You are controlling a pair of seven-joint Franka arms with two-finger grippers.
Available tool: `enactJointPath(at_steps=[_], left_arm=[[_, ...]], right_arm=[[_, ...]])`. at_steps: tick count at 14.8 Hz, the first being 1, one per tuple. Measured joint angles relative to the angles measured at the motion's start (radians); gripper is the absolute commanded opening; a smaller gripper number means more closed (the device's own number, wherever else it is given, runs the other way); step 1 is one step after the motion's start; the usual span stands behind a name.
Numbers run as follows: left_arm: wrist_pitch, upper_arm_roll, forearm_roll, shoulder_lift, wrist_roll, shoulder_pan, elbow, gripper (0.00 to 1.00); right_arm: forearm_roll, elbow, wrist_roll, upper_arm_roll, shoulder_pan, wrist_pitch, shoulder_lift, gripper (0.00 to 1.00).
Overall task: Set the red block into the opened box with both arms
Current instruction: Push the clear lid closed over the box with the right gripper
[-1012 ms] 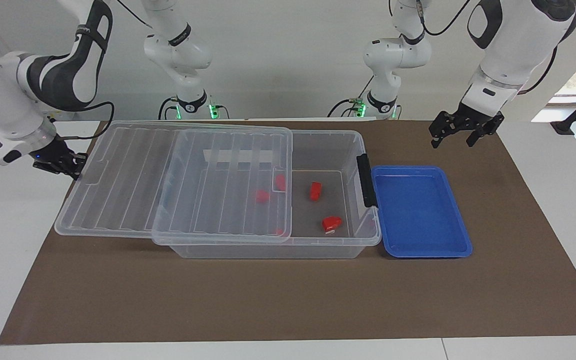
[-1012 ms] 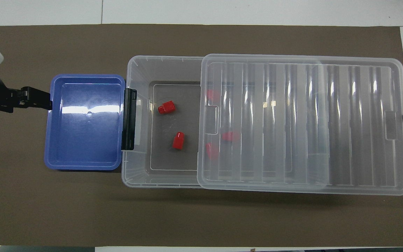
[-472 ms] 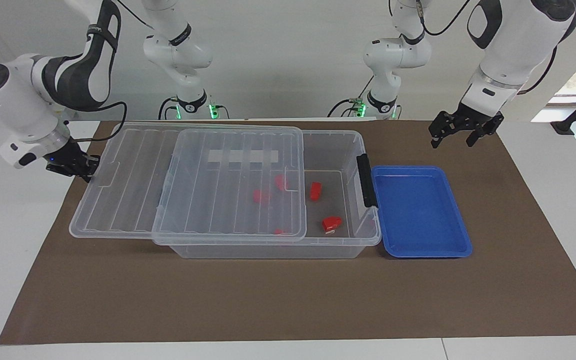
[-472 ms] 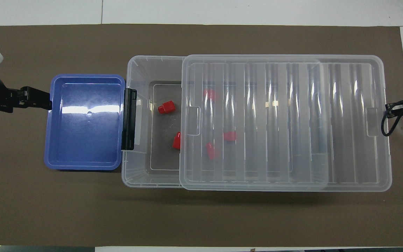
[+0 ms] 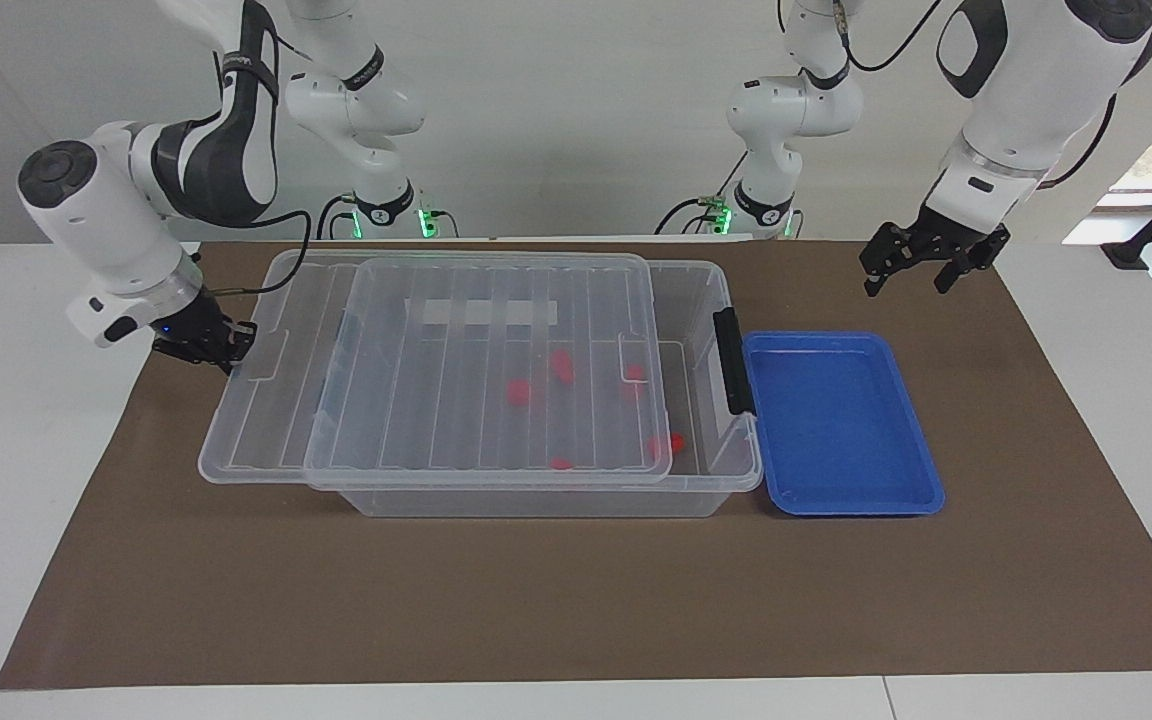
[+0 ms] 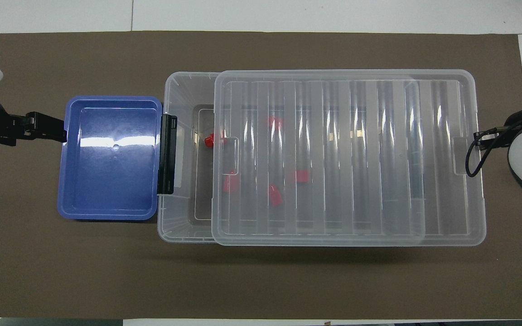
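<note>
Five red blocks (image 6: 275,195) are counted inside one clear box (image 5: 712,300), mostly covered by one ribbed lid (image 5: 486,370). At its nine o'clock edge the right gripper (image 5: 226,345) is clenched shut; the left gripper (image 5: 904,268) hangs released above one blue tray (image 5: 841,420).

Lid (image 5: 496,365) slid along the box (image 5: 706,300) toward the left arm's end, pushed by the right gripper (image 5: 226,350), which stayed clamped at the lid's short edge and travelled with it. Right arm swung in over the table's end; its wrist came into the overhead view. Open gap at the latch (image 5: 728,360) end shrank to a narrow strip. Two red blocks (image 6: 224,181) that lay uncovered ended up under the lid's edge, one (image 6: 210,140) only partly covered. Lid overhang past the box's end got much shorter.
</note>
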Motion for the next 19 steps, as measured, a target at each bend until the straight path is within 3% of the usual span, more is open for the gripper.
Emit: enactJointPath(at_steps=[19], left_arm=[[0.000, 0.000, 0.000, 0.000, 0.000, 0.000, 0.000, 1.00]], right_arm=[[0.033, -0.021, 0.189, 0.004, 0.129, 0.005, -0.020, 0.00]])
